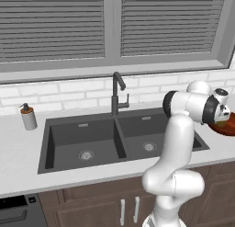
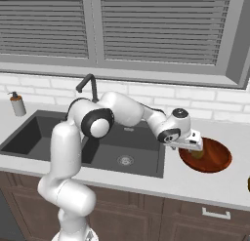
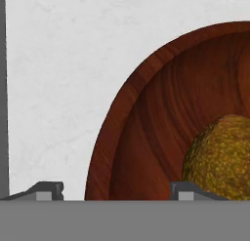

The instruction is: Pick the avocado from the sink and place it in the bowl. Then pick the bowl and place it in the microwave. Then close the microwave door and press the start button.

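Avocado [image 3: 222,159] sits in the bowl [image 3: 146,123], right of the sink [image 2: 122,147] on the bench [image 3: 63,79]. Its long axis is hard to call: the hand view's edge cuts it off, and elsewhere the hand hides it. End effector [image 3: 117,190] spread wide over the bowl's rim, one fingertip [image 3: 188,190] close beside the fruit, gripping nothing.

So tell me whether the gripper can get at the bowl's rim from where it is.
Probably yes: the gripper stands open just above the bowl, one fingertip outside the rim, one inside beside the avocado; nothing blocks it.
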You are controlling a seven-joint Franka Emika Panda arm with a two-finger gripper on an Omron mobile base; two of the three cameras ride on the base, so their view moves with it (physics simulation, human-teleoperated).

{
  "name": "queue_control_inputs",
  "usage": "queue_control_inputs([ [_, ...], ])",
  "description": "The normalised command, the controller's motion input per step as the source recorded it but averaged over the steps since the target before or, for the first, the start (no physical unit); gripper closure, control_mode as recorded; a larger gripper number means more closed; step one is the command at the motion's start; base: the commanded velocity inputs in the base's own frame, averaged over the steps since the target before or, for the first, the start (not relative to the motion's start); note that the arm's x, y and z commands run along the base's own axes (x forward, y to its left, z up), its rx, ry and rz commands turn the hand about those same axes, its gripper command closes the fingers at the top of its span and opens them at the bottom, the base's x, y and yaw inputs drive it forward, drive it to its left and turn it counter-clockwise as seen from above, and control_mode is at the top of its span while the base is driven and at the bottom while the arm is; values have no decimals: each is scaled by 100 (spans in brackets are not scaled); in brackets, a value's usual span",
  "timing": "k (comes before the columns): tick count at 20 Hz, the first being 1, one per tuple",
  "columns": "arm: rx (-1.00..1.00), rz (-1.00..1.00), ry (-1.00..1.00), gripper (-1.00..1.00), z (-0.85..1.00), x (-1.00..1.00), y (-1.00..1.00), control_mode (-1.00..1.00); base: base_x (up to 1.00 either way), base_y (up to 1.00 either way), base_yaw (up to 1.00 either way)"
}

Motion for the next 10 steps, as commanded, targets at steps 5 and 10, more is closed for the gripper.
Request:
queue_control_inputs([
  [5,-3,0,0,100,-21,0,-1,-100,0,0,0],
  [10,0,0,0,100,-5,-3,0,-100,0,0,0],
])
